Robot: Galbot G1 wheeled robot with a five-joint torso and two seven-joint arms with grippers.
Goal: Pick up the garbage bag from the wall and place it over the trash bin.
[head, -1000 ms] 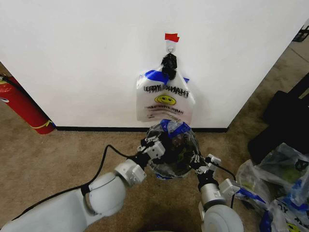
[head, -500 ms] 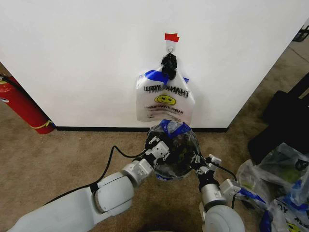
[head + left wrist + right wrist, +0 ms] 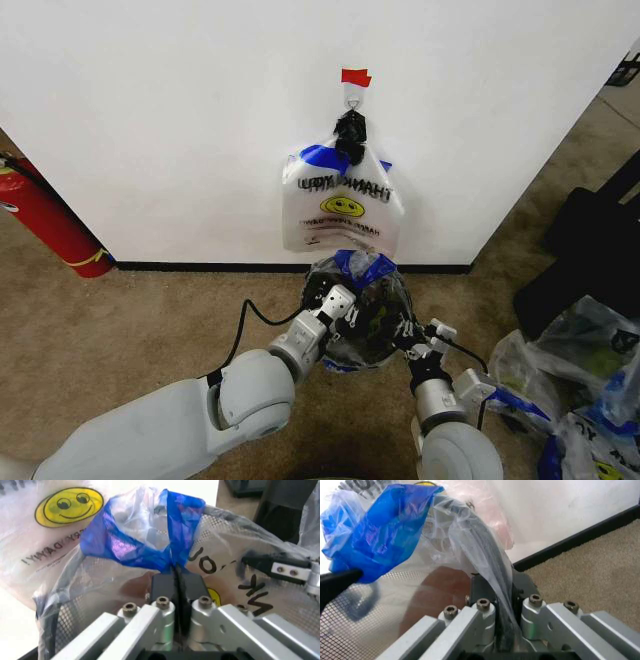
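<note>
The garbage bag, thin and translucent with blue handles, lies draped over the black mesh trash bin that stands on the carpet below the wall. At the bin's left side my left gripper is shut, pinching the bag's blue handle between its fingertips. My right gripper is at the bin's right rim, shut on a fold of the bag and the rim. The mesh of the bin shows through the plastic.
A bunch of identical bags hangs from a black clip on the hook under red tape. A red fire extinguisher leans at the left. Filled bags and a black object crowd the right.
My left arm has reached further forward, and its gripper has shifted a little to the right along the bin's top. The right gripper and the bag have stayed put.
</note>
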